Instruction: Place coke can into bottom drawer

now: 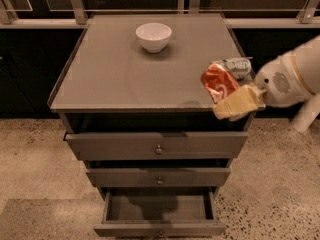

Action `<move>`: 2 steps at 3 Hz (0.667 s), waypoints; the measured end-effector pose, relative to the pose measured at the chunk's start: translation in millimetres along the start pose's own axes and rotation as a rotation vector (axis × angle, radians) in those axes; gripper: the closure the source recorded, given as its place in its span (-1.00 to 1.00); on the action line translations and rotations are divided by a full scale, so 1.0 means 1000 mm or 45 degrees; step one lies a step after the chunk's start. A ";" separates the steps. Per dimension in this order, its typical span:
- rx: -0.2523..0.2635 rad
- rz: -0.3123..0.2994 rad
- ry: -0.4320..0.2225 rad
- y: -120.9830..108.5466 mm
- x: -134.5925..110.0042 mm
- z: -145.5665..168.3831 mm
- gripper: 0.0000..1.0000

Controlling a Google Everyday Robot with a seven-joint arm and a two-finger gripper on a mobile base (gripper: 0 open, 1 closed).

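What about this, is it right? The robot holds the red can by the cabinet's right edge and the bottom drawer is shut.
No: the camera view shows the bottom drawer open. The gripper holds the coke can by the cabinet's right edge.

Glossy, dented metal coke can (218, 82) in matt tan gripper (227, 98) at matt grey cabinet's (115, 76) front-right corner; bowl (153, 35) glossy.
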State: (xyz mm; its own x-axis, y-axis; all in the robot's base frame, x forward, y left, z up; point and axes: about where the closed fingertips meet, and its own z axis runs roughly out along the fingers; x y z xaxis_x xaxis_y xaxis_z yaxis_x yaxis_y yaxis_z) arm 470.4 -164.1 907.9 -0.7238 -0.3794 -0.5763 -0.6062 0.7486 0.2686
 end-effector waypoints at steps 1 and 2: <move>0.012 0.189 0.019 -0.010 0.051 -0.003 1.00; -0.064 0.331 0.149 -0.034 0.099 0.045 1.00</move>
State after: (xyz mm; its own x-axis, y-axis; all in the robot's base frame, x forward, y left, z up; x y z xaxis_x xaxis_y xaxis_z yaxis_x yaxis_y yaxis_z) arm 434.1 -202.4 806.9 -0.8884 -0.2407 -0.3908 -0.4088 0.8021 0.4353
